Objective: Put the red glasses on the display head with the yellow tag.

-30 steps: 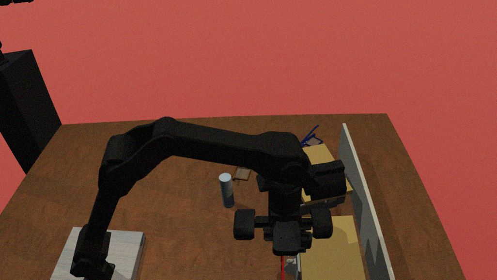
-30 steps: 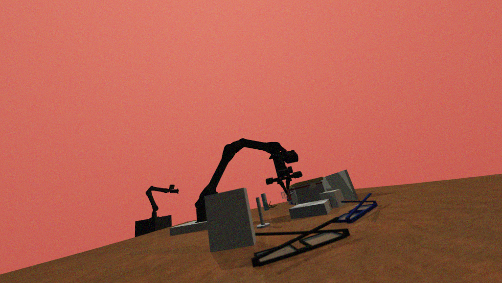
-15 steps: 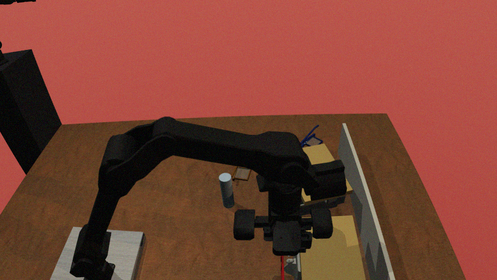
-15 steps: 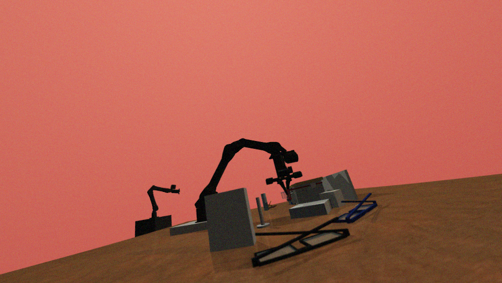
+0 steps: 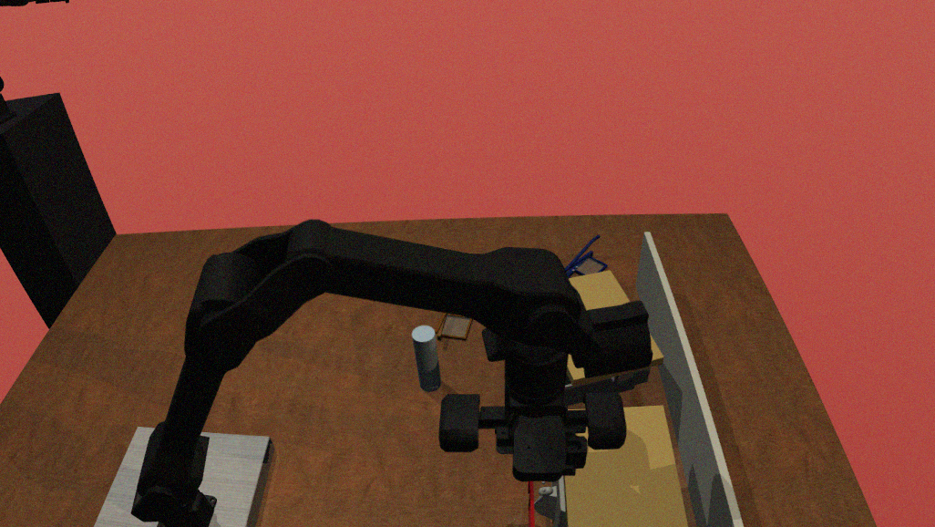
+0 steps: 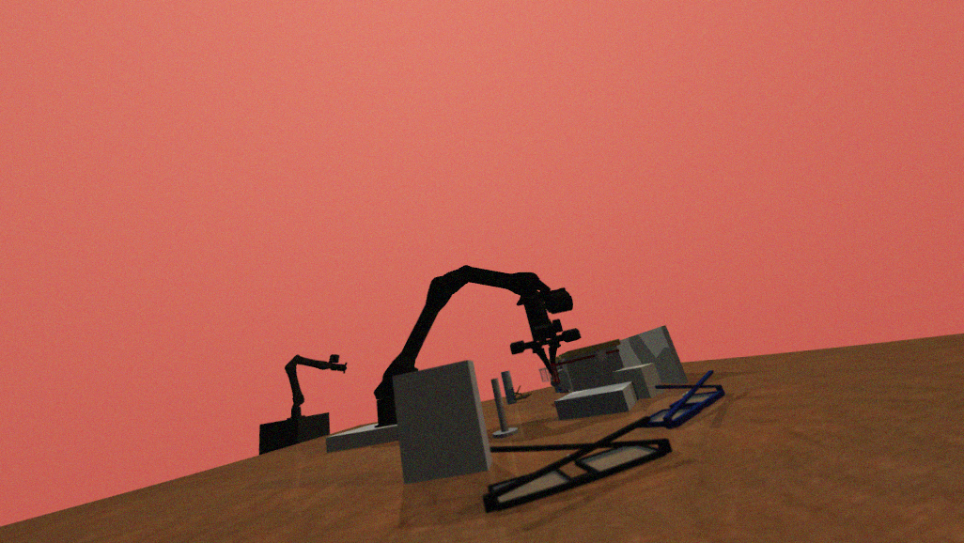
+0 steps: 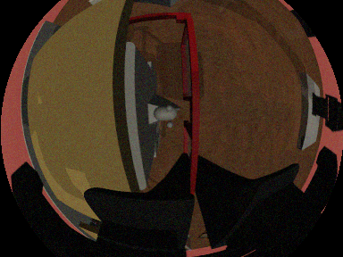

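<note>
At 5 o'clock from the centre of the exterior view, black glasses (image 6: 624,458) lie nearest, touching the tabletop (image 6: 775,465) (image 5: 340,366). An upright grey block (image 6: 442,425) stands at 6 o'clock; blue glasses (image 6: 694,404) (image 5: 589,263) lie at 4 o'clock. Farther back, at 5 o'clock, the gripper (image 6: 554,384) (image 5: 539,474) (image 7: 188,159) is clenched on the red glasses (image 6: 586,359) (image 5: 531,503) (image 7: 195,89). In the wrist view, their frame lies at 3 o'clock from a pale nose (image 7: 165,112) (image 5: 546,490); bridge contact cannot be determined.
</note>
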